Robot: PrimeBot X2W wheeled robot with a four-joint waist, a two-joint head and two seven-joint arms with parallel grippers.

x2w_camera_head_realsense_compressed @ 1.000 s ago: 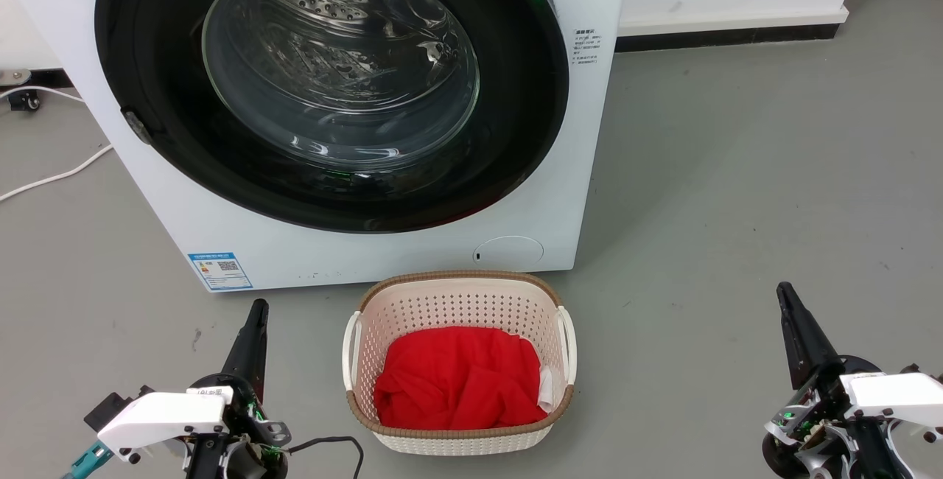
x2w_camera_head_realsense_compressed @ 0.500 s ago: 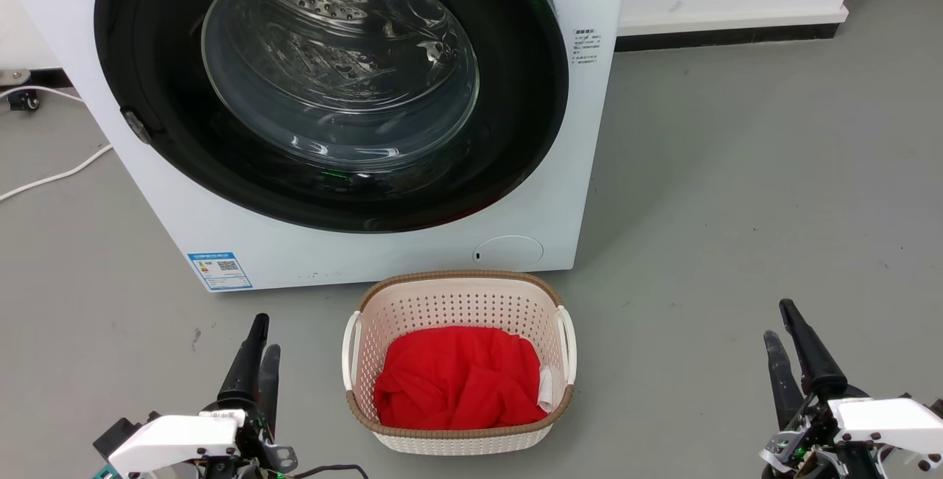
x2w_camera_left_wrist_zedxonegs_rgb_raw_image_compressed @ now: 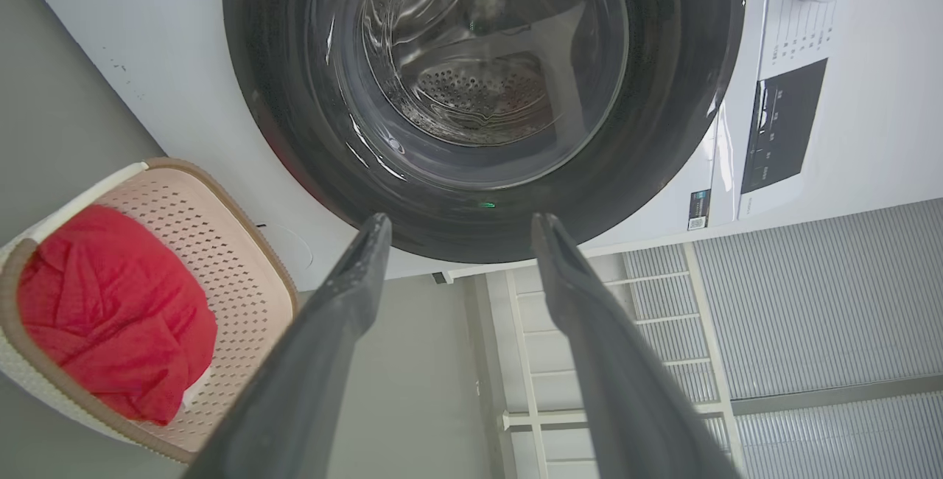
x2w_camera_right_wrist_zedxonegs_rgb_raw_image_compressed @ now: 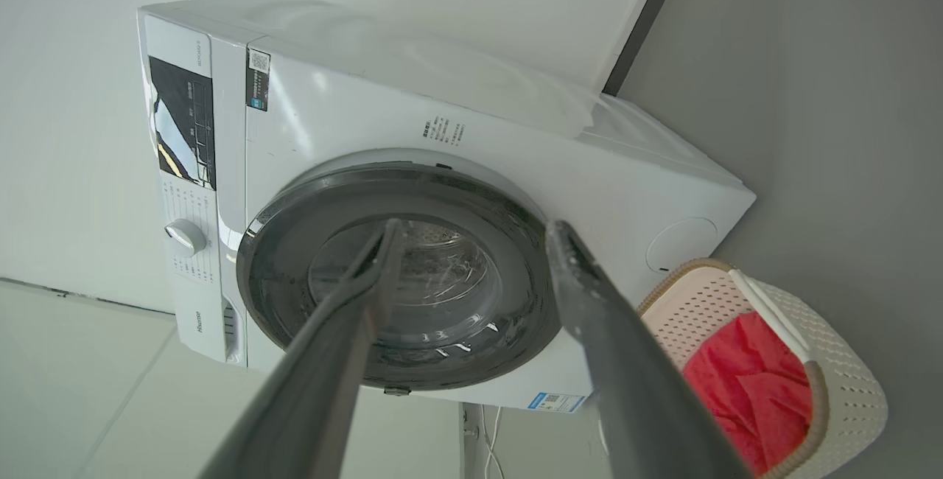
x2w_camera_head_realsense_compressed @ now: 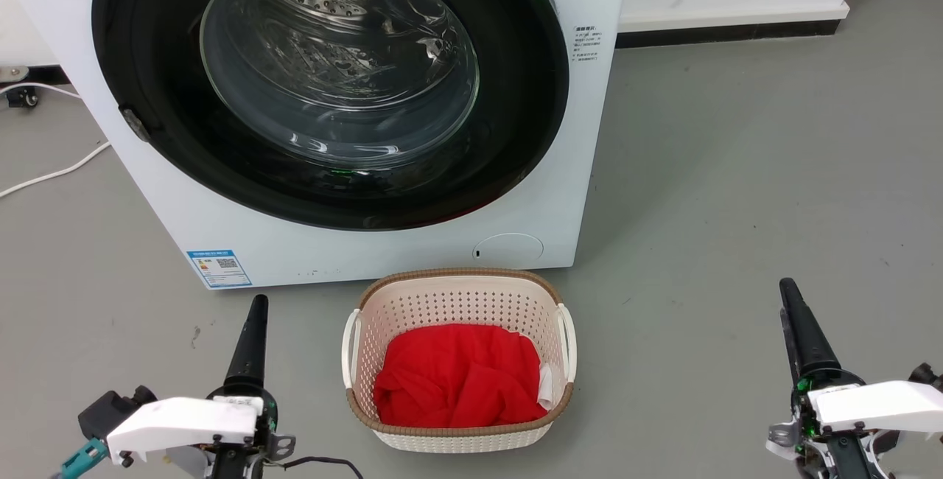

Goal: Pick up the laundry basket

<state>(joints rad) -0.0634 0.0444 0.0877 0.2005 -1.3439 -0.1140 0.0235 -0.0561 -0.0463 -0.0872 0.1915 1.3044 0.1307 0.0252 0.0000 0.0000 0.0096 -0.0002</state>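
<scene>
The laundry basket sits upright on the grey floor, just in front of the white washing machine and below its round dark door. A crumpled red cloth lies inside, covering most of the bottom, and a scrap of white fabric is tucked against the right wall. The basket's brown rim and its white side handles are free, with nothing touching them. The left gripper hangs above the floor to the basket's left, near it but apart. Its fingers point toward the machine, and the left wrist view shows them spread with a clear gap. The right gripper is well off to the basket's right, also pointing forward. Its fingers likewise stand apart and hold nothing. A white cable trails over the floor at the far left, beside the machine.
</scene>
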